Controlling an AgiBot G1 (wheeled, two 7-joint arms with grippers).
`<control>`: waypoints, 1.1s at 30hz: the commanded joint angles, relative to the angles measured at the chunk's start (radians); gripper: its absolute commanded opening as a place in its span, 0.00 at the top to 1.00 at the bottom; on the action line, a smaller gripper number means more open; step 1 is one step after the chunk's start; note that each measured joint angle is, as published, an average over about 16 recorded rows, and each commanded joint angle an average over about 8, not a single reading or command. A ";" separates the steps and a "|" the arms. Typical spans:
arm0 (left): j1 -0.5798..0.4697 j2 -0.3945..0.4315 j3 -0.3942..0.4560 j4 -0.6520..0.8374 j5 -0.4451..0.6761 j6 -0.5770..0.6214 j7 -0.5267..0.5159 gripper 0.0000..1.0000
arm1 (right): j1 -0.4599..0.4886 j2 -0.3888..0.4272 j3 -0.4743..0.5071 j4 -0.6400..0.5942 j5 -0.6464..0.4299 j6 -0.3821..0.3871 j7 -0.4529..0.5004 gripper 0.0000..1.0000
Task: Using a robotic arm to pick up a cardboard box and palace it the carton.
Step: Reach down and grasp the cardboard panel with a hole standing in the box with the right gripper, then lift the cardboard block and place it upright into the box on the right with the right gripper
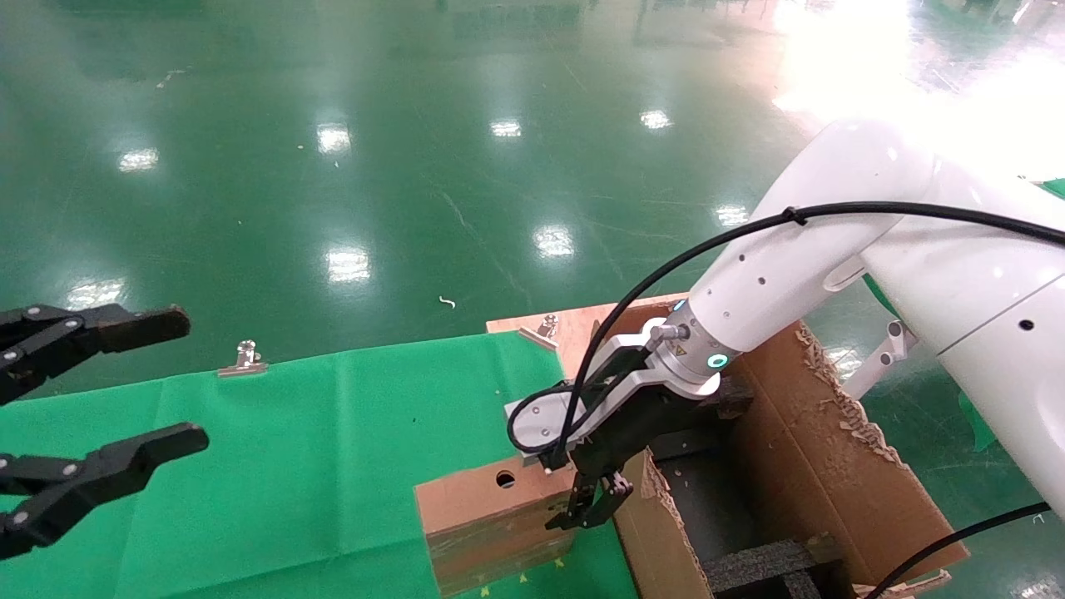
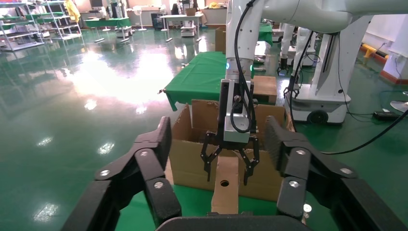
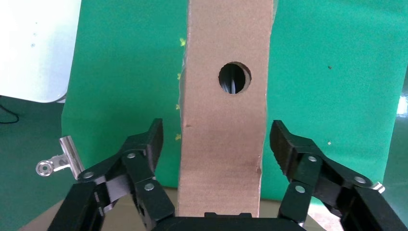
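Broadly, the carton [image 1: 832,466] is the largest thing in play: an open corrugated shell with ragged torn flaps and black foam inserts [image 1: 765,566] low inside, standing at about four o'clock in the head view, hard against the edge of the green-draped surface [image 1: 274,466]. Its near wall rises just beside the cardboard box, so that torn rim is judged the main edge to be cleared; room above it appears free, and the surface toward nine o'clock lies bare.

The robotic arm [image 1: 832,249] reaches in from three o'clock, its right gripper [image 1: 592,499] lowered over the carton-side end of the cardboard box [image 1: 491,516]. In the right wrist view the fingers [image 3: 144,144] are spread apart, one on each long side of the box, with a gap left on both sides; nothing is clamped yet.

The box sits on the surface at about six o'clock, hole face up, shiny tape on its side. It is judged light and fairly stiff but probably hollow, so a hard squeeze could dent the walls; the tape may be slippery. A hold across the two narrow-spaced side walls, on bare cardboard, is judged best.

The left gripper [image 1: 108,416] is parked at nine o'clock, fingers apart.
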State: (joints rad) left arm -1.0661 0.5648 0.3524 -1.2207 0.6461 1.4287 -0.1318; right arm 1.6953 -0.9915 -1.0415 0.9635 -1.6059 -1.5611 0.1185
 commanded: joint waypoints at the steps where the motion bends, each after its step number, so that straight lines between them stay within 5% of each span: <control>1: 0.000 0.000 0.000 0.000 0.000 0.000 0.000 0.00 | 0.000 0.001 0.001 0.001 0.000 0.000 0.000 1.00; 22: 0.000 0.000 0.000 0.000 0.000 0.000 0.000 0.00 | 0.011 0.011 0.015 -0.017 0.017 0.013 0.012 1.00; 33: 0.000 0.000 0.000 0.000 0.000 0.000 0.000 0.00 | 0.222 0.052 0.068 -0.155 0.071 -0.014 -0.047 1.00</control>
State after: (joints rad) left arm -1.0661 0.5648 0.3524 -1.2207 0.6462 1.4286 -0.1318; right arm 1.9144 -0.9409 -0.9851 0.8081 -1.5287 -1.5726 0.0711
